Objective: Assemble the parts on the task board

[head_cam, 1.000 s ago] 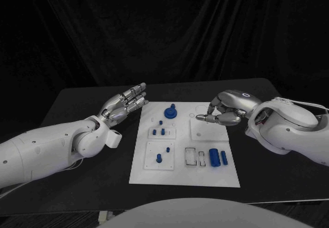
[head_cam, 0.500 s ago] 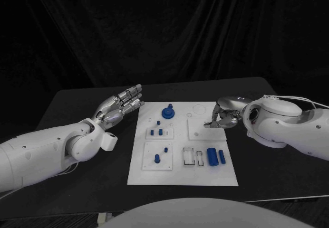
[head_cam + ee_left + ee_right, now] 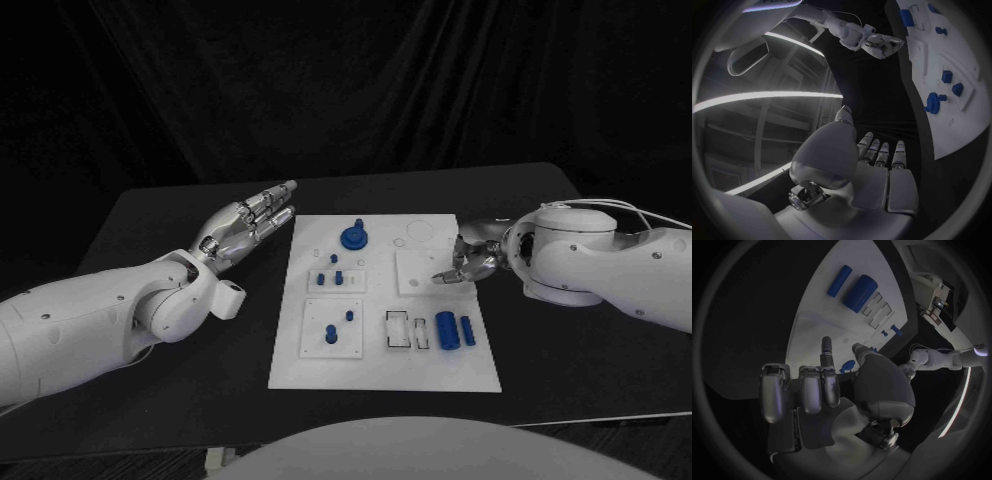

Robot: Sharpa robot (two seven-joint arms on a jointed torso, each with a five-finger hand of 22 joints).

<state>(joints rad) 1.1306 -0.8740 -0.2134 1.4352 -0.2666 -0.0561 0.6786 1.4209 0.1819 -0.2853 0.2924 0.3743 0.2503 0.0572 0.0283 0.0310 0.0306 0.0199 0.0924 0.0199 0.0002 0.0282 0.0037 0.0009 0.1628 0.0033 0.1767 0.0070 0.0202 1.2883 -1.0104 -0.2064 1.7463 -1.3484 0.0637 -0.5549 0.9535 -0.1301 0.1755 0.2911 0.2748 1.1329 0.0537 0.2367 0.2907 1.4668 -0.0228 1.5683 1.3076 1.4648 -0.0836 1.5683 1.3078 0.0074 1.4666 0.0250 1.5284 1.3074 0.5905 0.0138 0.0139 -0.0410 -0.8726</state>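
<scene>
On the black worktop (image 3: 159,215) the task board (image 3: 387,372) lay in the middle. In the head view, several blue parts already stood in the board: a round part (image 3: 353,238) near its far edge, small pegs (image 3: 333,278) below that, more pegs (image 3: 338,332) in the near-left panel. Two blue cylinders (image 3: 454,329) lay loose near the board's right edge, so by my judgement the assembly was only partly done and those remained to be seated. The left hand (image 3: 248,223) hovered just left of the board, released and flat, holding nothing. The right hand (image 3: 470,262) hung over the board's right edge, fingers curled; whether it pinched anything I could not tell.

In the left wrist view, the left hand (image 3: 873,170) lay flat beside the board (image 3: 967,115).

In the right wrist view, the right hand (image 3: 826,390) curled above the board (image 3: 817,315), with the cylinders (image 3: 851,287) beyond it.
</scene>
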